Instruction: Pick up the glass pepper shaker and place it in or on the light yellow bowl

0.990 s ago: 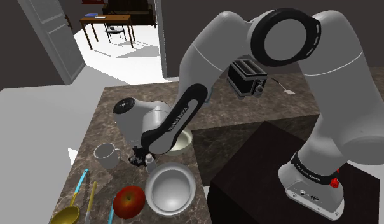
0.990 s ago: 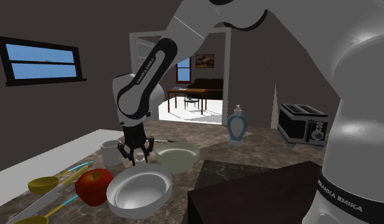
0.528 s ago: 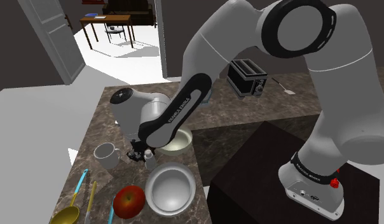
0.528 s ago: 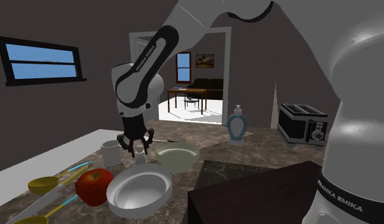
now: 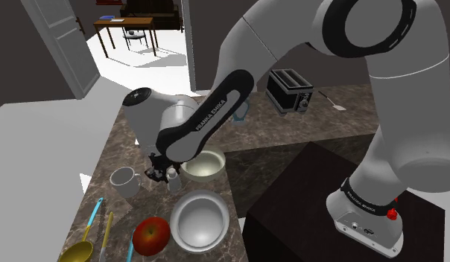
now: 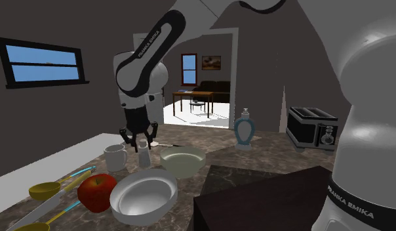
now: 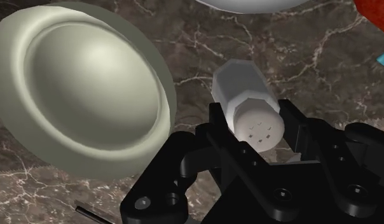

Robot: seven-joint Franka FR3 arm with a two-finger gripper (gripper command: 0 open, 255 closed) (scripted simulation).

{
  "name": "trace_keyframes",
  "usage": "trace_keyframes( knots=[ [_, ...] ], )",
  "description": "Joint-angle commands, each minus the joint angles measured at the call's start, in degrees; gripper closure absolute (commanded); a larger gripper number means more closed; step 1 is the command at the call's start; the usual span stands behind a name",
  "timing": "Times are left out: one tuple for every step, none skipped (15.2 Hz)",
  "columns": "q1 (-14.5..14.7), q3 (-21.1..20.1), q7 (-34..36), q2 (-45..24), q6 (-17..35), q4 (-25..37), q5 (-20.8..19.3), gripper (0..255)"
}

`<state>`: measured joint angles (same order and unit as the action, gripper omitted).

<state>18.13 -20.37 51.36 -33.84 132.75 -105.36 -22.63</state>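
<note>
End effector (image 7: 254,122) clenched on pepper shaker (image 7: 238,86) just below perforated cap. Shaker hangs upright, apparently just clear of counter (image 5: 130,130), beside light yellow bowl (image 5: 205,165). Likely light, rigid, breakable. Smooth sides could slip, so upper-body hold suits.

White Franka arm (image 5: 283,45) with dark joints
Glossy rounded white links meet at broad black rings (image 5: 365,26); white FRANKA EMIKA lettering runs along the black forearm strip (image 5: 208,126) and the base collar (image 5: 369,199). A small red button (image 5: 393,214) sits on the base. The hand (image 7: 254,124) is all black, angular, dotted with screws.
</note>
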Motion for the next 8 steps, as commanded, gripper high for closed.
trace_keyframes(
  knots=[
    [-0.3, -0.4, -0.4, 1.1, -1.0, -0.1, 0.6, 255],
    [-0.4, -0.6, -0.6, 1.7, -1.5, -0.1, 0.8, 255],
    [-0.5, -0.8, -0.8, 2.2, -2.0, -0.1, 1.1, 255],
    [-0.7, -1.0, -1.0, 2.7, -2.5, 0.0, 1.4, 255],
    [-0.8, -1.2, -1.2, 3.2, -3.1, 0.0, 1.7, 255],
    [-0.9, -1.3, -1.4, 3.7, -3.6, 0.0, 2.0, 255],
    [-1.0, -1.5, -1.6, 4.2, -4.1, 0.1, 2.2, 255],
    [-1.1, -1.7, -1.8, 4.7, -4.6, 0.2, 2.5, 255]
  ],
)
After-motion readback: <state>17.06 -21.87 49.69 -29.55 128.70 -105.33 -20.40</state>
